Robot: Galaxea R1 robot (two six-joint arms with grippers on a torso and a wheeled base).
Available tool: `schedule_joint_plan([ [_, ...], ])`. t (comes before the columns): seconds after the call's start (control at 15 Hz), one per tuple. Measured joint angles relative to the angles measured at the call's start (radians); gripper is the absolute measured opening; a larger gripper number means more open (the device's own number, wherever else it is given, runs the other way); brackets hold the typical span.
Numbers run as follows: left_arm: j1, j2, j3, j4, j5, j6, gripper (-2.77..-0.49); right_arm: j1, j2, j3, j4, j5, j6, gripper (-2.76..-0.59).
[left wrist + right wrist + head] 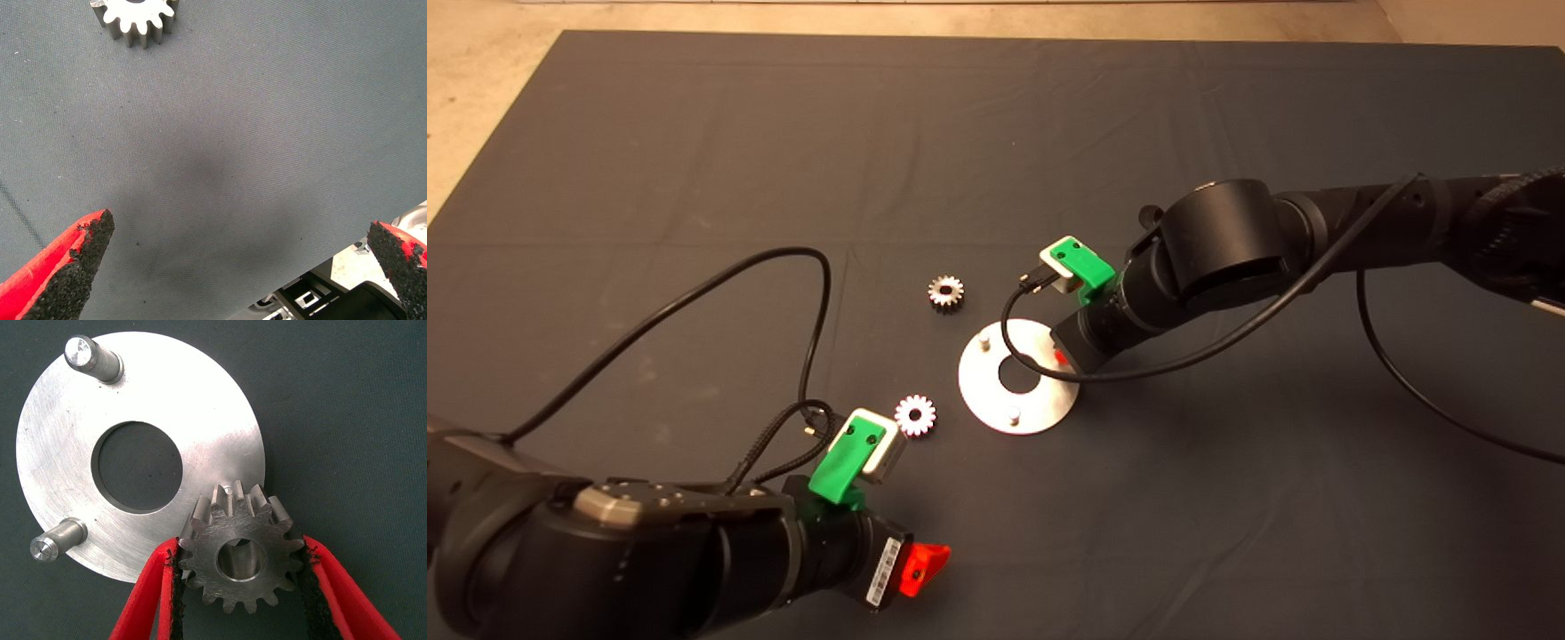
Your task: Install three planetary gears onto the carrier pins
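The shiny round disc (1040, 411) lies at mid-mat, with two carrier pins (984, 340) (1013, 413) bare. My right gripper (1060, 358) stands over the disc's right side, hiding the third pin. In the right wrist view it (240, 550) is shut on a planetary gear (230, 587), held slightly tilted over the disc (67, 447) near its rim. The two bare pins (93, 358) (57, 540) stand apart from it. Two more gears (945, 292) (915, 415) lie flat on the mat left of the disc. My left gripper (920, 569) is open and empty near the front; one gear (137, 20) shows ahead of it.
Black cables loop from both wrists over the mat (694, 178); the right one hangs over the disc. The mat's front edge and floor show in the left wrist view (360, 273).
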Motion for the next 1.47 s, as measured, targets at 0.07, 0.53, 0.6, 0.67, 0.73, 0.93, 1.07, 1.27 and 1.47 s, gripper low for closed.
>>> schedule_joint_plan([
  [0.07, 0.000, 0.000, 0.000, 0.000, 0.000, 0.000, -0.50, 0.000, 0.000, 0.000, 0.000, 0.000, 0.000, -2.43],
  [0.53, 0.000, 0.007, 0.000, 0.000, 0.000, -0.003, -0.50, -0.003, 0.006, -0.013, 0.000, 0.001, 0.000, -2.43],
  [0.6, 0.000, 0.009, 0.000, 0.000, 0.000, -0.003, -0.50, -0.006, 0.007, -0.013, 0.000, 0.002, 0.000, -2.43],
  [0.67, 0.000, 0.009, 0.000, 0.000, 0.000, -0.004, -0.50, -0.006, 0.007, -0.013, 0.000, 0.002, 0.000, -2.43],
  [0.73, 0.000, 0.010, 0.000, 0.000, 0.000, -0.006, -0.50, -0.005, 0.007, -0.013, 0.000, 0.002, 0.000, -2.43],
  [0.93, 0.000, 0.014, 0.000, 0.000, 0.000, -0.007, -0.50, -0.005, 0.008, -0.013, 0.000, 0.002, 0.000, -2.43],
  [1.07, 0.000, 0.014, 0.000, 0.000, 0.000, -0.007, -0.50, -0.005, 0.008, -0.015, 0.000, 0.002, 0.000, -2.43],
  [1.27, 0.000, 0.014, 0.000, 0.000, 0.000, -0.007, -0.50, -0.005, 0.008, -0.025, 0.000, 0.003, 0.000, -2.43],
  [1.47, 0.000, 0.014, 0.000, 0.000, 0.000, -0.008, -0.50, -0.006, 0.008, -0.029, 0.000, 0.003, 0.000, -2.43],
])
